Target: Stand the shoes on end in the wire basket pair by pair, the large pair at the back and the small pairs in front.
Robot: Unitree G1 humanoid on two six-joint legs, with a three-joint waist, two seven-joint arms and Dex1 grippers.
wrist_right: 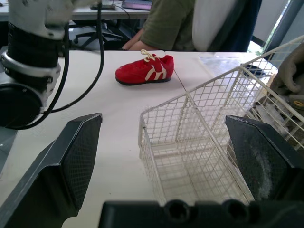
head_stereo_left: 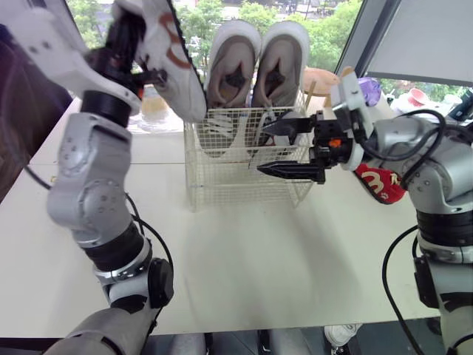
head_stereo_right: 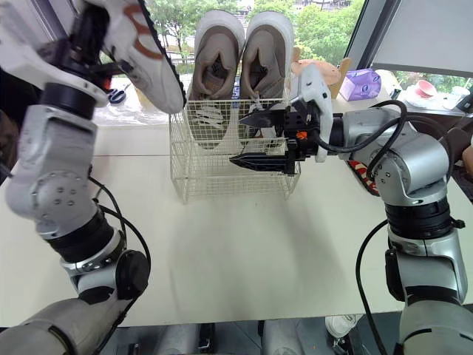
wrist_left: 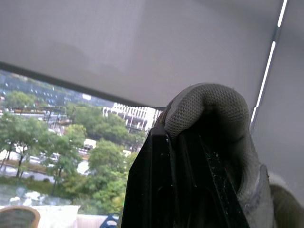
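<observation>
Left gripper (head_stereo_left: 144, 74) is clenched on the collar of a white shoe (head_stereo_left: 174, 59), held high at 10 o'clock of the wire basket (head_stereo_left: 236, 185). The large pair (head_stereo_left: 255, 63) stands on end at the back. Lower the shoe vertically into the front section, clearing the rim wire. Right gripper (head_stereo_left: 263, 149), released and empty, sits at 3 o'clock; keep it off the descent path

My cream table (head_stereo_left: 244, 266) carries the white wire basket (head_stereo_left: 222, 185), which stands on the tabletop just ahead of my right gripper (head_stereo_left: 262, 148), its near corner facing the fingertips. One red shoe (head_stereo_left: 380, 185) lies on the table close behind my right wrist. Another red shoe (wrist_right: 145, 70) sits on its sole well beyond the basket from that gripper, out on bare tabletop.
</observation>
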